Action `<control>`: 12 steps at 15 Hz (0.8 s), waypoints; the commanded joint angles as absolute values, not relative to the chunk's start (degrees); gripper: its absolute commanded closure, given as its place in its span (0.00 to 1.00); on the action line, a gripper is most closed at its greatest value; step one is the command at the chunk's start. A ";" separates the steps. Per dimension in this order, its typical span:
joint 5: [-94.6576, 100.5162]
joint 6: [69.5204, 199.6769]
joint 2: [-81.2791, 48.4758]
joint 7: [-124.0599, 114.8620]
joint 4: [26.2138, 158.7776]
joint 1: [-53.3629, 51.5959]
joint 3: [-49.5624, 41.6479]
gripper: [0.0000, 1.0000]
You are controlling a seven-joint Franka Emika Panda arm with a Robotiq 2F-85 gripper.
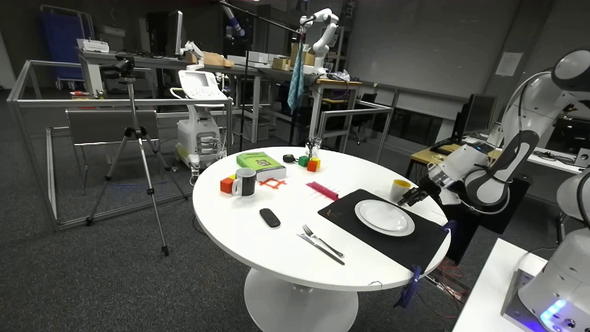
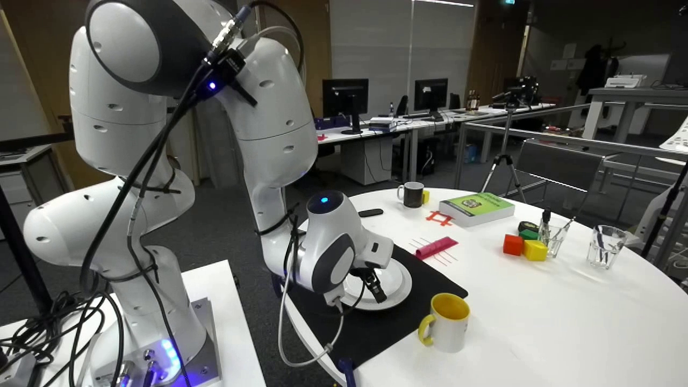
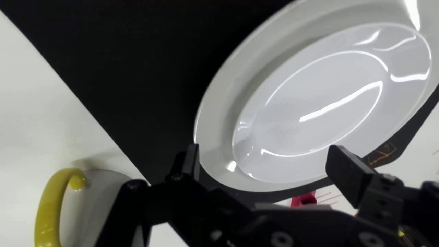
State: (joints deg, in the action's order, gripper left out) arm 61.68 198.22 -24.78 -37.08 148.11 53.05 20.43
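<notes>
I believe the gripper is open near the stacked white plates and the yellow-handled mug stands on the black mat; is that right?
Not quite: in an exterior view, the yellow-handled mug stands on the white table, beside the black mat. The gripper is open near the stacked plates.

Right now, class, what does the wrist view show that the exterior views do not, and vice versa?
Only the wrist view: glare streaks on the small plate, and a clear look at the jaws of the gripper standing apart.
Only the exterior views: both show the book and black mug; in an exterior view, also a fork and knife.
Shared: the gripper, small plate on large plate, mat and yellow-and-white mug.
</notes>
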 commanded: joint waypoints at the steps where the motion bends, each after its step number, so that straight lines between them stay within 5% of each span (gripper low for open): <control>1: 65.59 198.21 -28.72 -40.21 144.49 60.15 26.87 0.00; 12: 65.25 183.35 -36.22 -37.50 142.43 71.57 40.65 0.00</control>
State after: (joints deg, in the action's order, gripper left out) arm 66.08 187.17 -34.55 -38.79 143.25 67.07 35.99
